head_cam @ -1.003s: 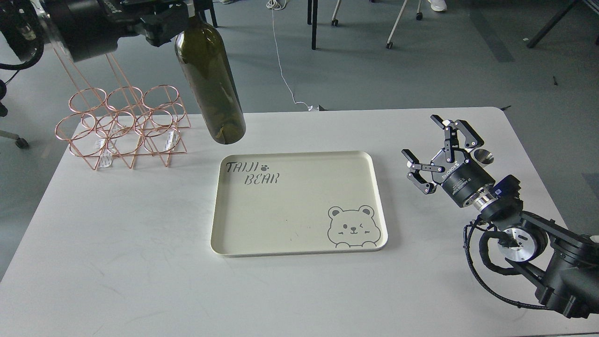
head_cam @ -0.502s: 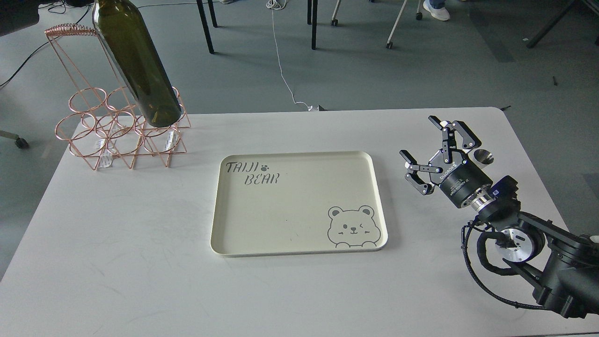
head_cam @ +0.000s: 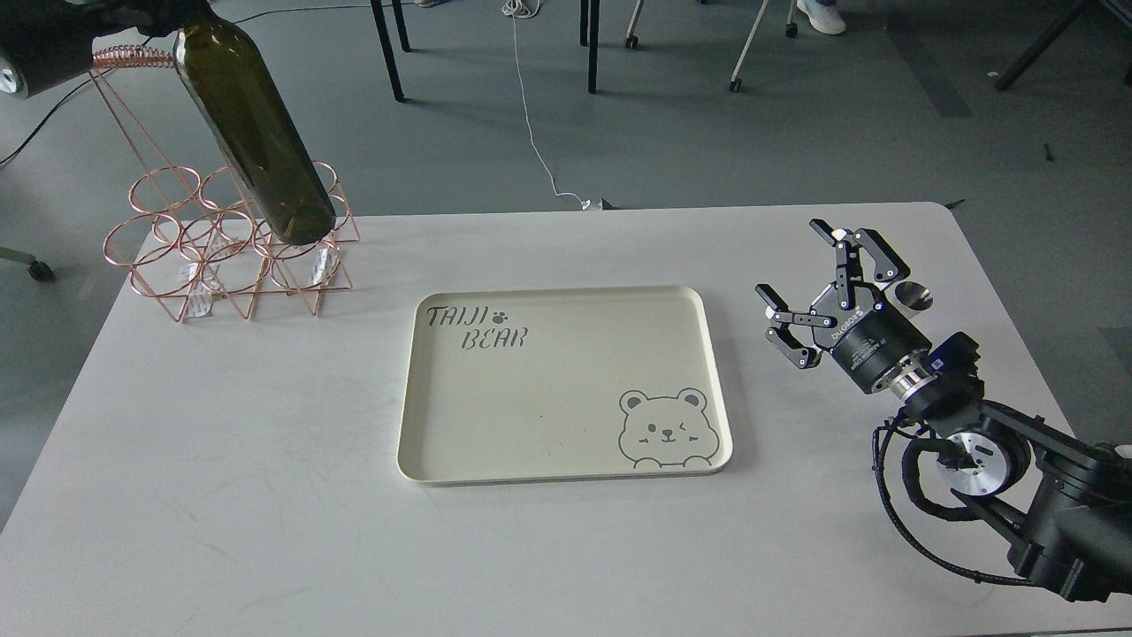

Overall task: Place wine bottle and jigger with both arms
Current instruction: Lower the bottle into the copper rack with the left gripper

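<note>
The dark olive-green wine bottle (head_cam: 256,141) hangs tilted in the air at the far left, its base over the copper wire rack (head_cam: 190,265). Its neck runs off the top edge, where my left gripper (head_cam: 146,13) is shut on it, mostly out of view. My right gripper (head_cam: 796,258) is open and empty above the table at the right. The silver jigger (head_cam: 913,297) stands on the table just behind and to the right of it, partly hidden by its fingers.
A cream tray (head_cam: 566,473) with a bear drawing and "TAIJI BEAR" lettering lies empty in the middle of the white table (head_cam: 221,495). The rack stands at the table's far left corner. Chair legs and a cable are on the floor beyond.
The bottle has swung left, from above the tray's far left corner to over the rack, then dropped a little. My right gripper stays in place and open.
</note>
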